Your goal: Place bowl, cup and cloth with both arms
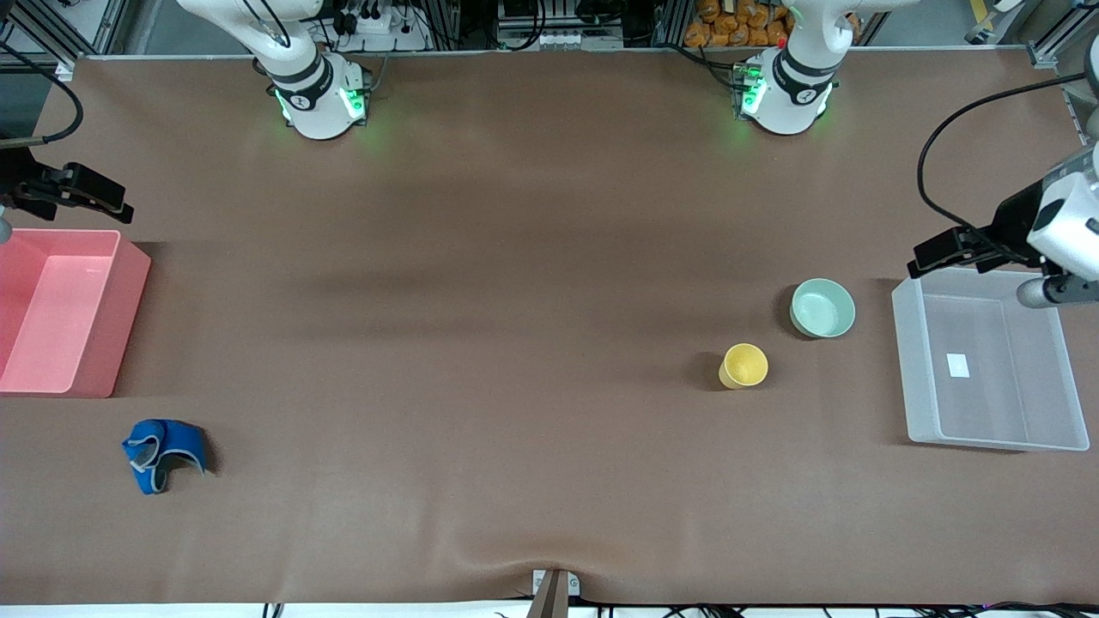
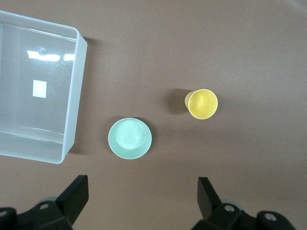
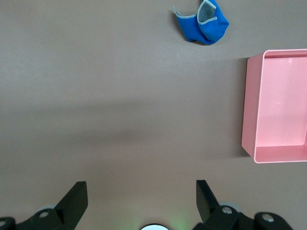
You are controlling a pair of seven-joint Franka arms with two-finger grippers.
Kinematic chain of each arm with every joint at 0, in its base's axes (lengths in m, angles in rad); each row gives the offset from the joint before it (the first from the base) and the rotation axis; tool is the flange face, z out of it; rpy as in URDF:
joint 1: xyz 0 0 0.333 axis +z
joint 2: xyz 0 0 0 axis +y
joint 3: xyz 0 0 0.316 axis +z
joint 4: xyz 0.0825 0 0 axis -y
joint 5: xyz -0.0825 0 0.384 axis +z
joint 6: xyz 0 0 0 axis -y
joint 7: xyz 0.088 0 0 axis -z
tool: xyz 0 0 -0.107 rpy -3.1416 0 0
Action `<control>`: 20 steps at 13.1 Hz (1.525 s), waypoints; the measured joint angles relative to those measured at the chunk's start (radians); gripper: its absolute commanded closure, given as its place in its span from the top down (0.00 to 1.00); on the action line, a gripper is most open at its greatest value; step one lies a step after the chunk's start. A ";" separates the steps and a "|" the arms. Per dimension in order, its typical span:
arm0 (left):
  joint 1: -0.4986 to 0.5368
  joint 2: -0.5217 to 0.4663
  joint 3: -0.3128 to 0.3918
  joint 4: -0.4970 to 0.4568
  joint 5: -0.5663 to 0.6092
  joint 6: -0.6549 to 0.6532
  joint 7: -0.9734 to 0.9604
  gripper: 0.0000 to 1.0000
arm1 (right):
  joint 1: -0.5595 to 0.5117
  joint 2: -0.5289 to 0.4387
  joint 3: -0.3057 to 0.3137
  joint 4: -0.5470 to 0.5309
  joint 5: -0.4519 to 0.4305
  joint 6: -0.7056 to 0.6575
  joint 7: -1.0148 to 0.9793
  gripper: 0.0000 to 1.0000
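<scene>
Nothing picked up yet; both arms hang high at the surface point(image 1: 532, 257) ends, so the step in hand looks like the first reach. Left claw point(image 2: 140, 199) is wide, empty, up over the bare surface at the left arm's end, beside the clear bin point(image 1: 987, 429). Right claw point(image 3: 139, 201) is likewise wide and empty, up by the pink bin point(image 1: 112, 343) at the right arm's end. Bowl point(image 1: 822, 308) sits upright just beside the clear bin, toward the middle; cup point(image 1: 743, 366) stands upright near it, a bit nearer the front cam and closer to centre, the two apart, not touching. Cloth point(image 1: 163, 453) lies crumpled w/ grey trim showing, nearer the front cam than the pink bin, close to it. Judgement: left arm should take bowl first since it is closest to the clear bin, one finger inside the rim, one outside, coming straight down; glossy wall may slip, so grip low on the rim. Keep clear of cup on approach. Right arm: drop onto the cloth's highest fold, pinch the bunched part, not a flat edge. Which bin each item belongs in cannot be told from here; nearest bin is the guess.
</scene>
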 measured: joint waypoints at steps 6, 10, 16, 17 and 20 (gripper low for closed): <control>-0.004 0.106 -0.024 -0.016 -0.006 0.130 -0.006 1.00 | 0.000 0.031 0.000 -0.001 0.000 -0.014 0.012 1.00; -0.029 0.233 -0.025 -0.019 -0.024 0.240 -0.045 1.00 | 0.001 0.068 0.002 -0.004 0.001 -0.012 0.012 1.00; -0.111 0.335 -0.038 -0.114 -0.017 0.471 -0.101 1.00 | -0.032 0.126 -0.004 -0.037 0.001 -0.004 0.015 1.00; -0.122 0.349 -0.039 -0.131 -0.003 0.506 -0.122 1.00 | -0.050 0.141 -0.004 -0.038 0.001 0.006 0.015 1.00; -0.155 0.407 -0.040 -0.146 0.073 0.555 -0.212 1.00 | -0.095 0.187 -0.005 -0.040 0.001 0.044 0.015 1.00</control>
